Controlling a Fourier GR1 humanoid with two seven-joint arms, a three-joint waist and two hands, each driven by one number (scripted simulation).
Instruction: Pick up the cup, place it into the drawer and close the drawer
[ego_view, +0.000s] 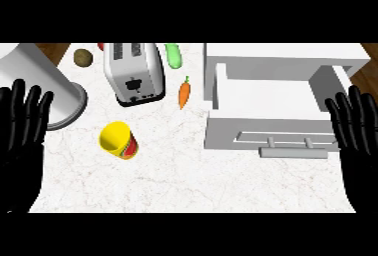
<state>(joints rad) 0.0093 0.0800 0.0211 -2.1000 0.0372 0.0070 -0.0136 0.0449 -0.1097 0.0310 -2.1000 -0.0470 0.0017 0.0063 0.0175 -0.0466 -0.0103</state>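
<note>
Cup (118, 141): yellow with a red band, standing upright on the counter (192, 185), mouth up. Sits left of centre, just near of the toaster (133, 72), apart from it.

Drawer (255, 100): white, standing open at the right, its inside showing. Front panel faces the near side, with the handle (292, 151) jutting past its near edge. Bare counter top runs between cup and drawer front, and across the whole near strip to the counter's near edge.

Carrot (184, 93) lies between toaster and the drawer's left wall, close to that wall. Cucumber (173, 55) farther back, beside the toaster's far end. A brown round item (83, 57) at far left; a large grey cylinder (44, 80) crowds the left edge.

Left hand (21, 125): at the left edge, fingers straight and spread, holding nothing, overlapping the cylinder's near side. Right hand (359, 132): at the right edge beside the drawer's right wall, fingers likewise straight, empty
</note>
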